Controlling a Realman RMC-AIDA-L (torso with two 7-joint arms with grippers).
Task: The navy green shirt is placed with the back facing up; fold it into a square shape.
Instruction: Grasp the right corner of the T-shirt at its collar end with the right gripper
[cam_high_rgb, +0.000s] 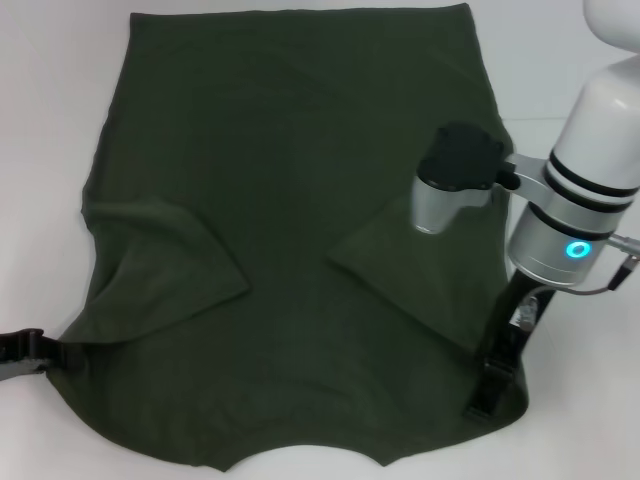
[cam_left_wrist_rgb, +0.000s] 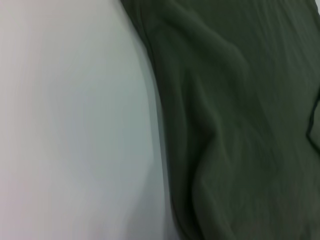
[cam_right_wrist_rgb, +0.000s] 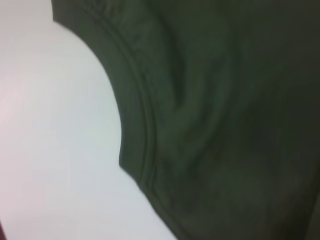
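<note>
Head view: right gripper (cam_high_rgb: 495, 385) stands at the lower right, tips down on the shoulder corner of the navy green shirt (cam_high_rgb: 290, 230); whether it pinches cloth cannot be told. Left gripper (cam_high_rgb: 25, 352) sits at the lower-left edge, state likewise unclear. Shirt covers the white table (cam_high_rgb: 40, 120), sleeves folded inward. Lift both shoulder corners together, evenly, toward the hem at the frame's top.

There is one shirt (cam_high_rgb: 290, 250), dark olive green, spread on one white table (cam_high_rgb: 45, 150). Two of its sleeves are folded inward onto the body, one on each side. Two grippers are in view: the left gripper (cam_high_rgb: 22, 355) at the shirt's left edge and the right gripper (cam_high_rgb: 497, 380) at its near right corner. One neckline curve shows along the near edge.
</note>
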